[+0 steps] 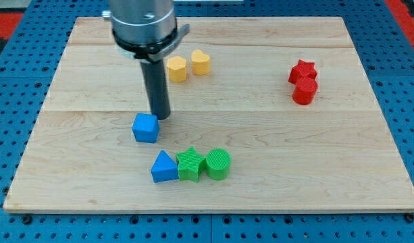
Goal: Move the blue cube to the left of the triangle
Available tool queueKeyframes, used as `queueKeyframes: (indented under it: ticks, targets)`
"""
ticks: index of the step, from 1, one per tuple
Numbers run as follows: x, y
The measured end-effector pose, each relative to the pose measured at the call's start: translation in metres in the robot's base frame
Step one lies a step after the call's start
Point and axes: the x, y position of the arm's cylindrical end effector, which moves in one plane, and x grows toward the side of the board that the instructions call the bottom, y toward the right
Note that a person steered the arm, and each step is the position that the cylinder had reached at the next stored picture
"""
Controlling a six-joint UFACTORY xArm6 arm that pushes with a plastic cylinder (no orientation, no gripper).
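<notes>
The blue cube (146, 127) lies left of the board's middle. My tip (161, 117) stands just at the cube's upper right corner, touching or almost touching it. The blue triangle (163, 167) lies below the cube, slightly to the right, at the left end of a row with a green star (190, 165) and a green cylinder (218, 164). A small gap separates the cube from the triangle.
A yellow hexagon block (176, 69) and a yellow heart (200, 62) lie near the view's top, partly beside the arm's body. A red star (302, 70) and a red cylinder (304, 91) lie at the right. The wooden board (328, 169) ends near every view edge.
</notes>
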Motion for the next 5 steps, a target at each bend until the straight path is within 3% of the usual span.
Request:
queueKeyframes:
  ticks: [2, 3, 4, 5]
  targets:
    - [0.042, -0.036]
    - [0.048, -0.041]
    - [0.022, -0.056]
    - [0.037, -0.064]
